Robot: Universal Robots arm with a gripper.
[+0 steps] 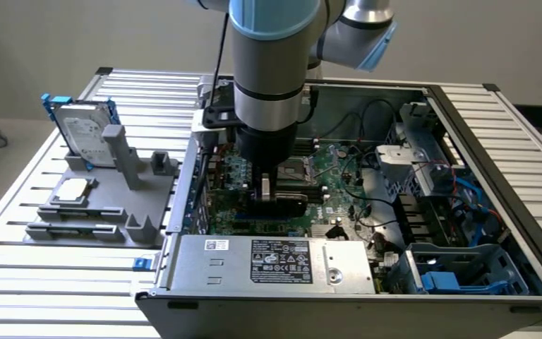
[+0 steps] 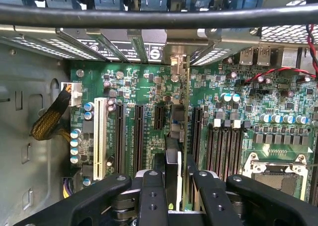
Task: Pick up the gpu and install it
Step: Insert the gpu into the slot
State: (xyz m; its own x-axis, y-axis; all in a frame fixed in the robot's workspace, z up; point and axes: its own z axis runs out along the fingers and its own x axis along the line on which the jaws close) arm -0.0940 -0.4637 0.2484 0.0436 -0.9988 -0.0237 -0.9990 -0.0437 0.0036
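Wrist view: gpu [image 2: 173, 159] edge-on within the hand [image 2: 175, 176]

one gpu [image 1: 285, 207], one hard drive [image 1: 85, 134], one case [image 1: 252, 300]

The gpu [image 1: 279, 205] stands on edge inside the open computer case [image 1: 468, 123].
A thin card with its black face showing, upright and gripped between the jaws, lined up with the expansion slots of the green motherboard [image 1: 337, 166], silver end bracket [image 2: 177, 64] toward the case's slotted wall.

Arm [image 1: 269, 63]: silver-grey cylindrical links, light-blue joint caps [image 1: 377, 44], black cable [image 1: 222, 49] alongside. Gripper [image 2: 176, 181]: black, two blocky fingers [image 2: 151, 196], recessed screw holes.
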